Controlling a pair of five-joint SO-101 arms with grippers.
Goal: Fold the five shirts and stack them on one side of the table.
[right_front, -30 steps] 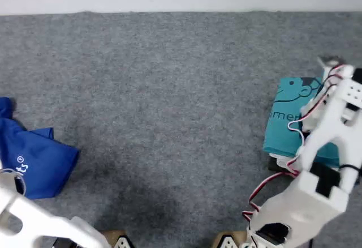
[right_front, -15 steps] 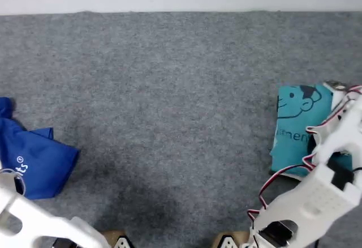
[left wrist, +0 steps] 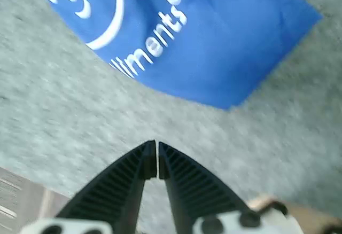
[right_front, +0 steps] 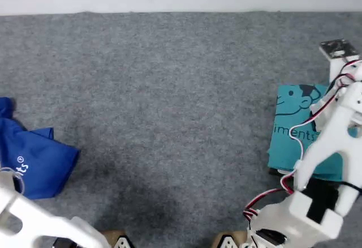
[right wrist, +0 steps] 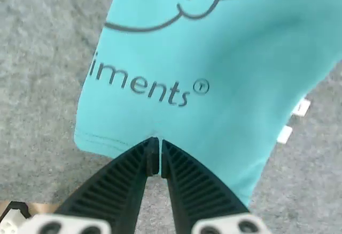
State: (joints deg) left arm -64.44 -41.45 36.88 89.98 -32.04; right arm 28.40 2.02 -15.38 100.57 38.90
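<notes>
A folded teal shirt (right_front: pixel 294 135) lies at the table's right side on top of a stack; a darker layer peeks out beneath its near edge. My right arm (right_front: pixel 325 146) stands over it. In the right wrist view the right gripper (right wrist: pixel 155 151) is shut and empty, just above the teal shirt's (right wrist: pixel 214 73) hem. A crumpled blue shirt (right_front: pixel 31 154) lies at the left edge of the table. In the left wrist view the left gripper (left wrist: pixel 156 156) is shut and empty over grey carpet, a short way from the blue shirt (left wrist: pixel 197 36).
Grey carpet (right_front: pixel 169 101) covers the table, with a white wall along the far edge. Small white tags (right wrist: pixel 293 122) stick out beside the teal shirt. The left arm's white body (right_front: pixel 34 219) crosses the near left corner.
The right arm rose a little over the teal shirt. The shirt has shifted slightly and lies flatter. The left arm and blue shirt have not moved.
</notes>
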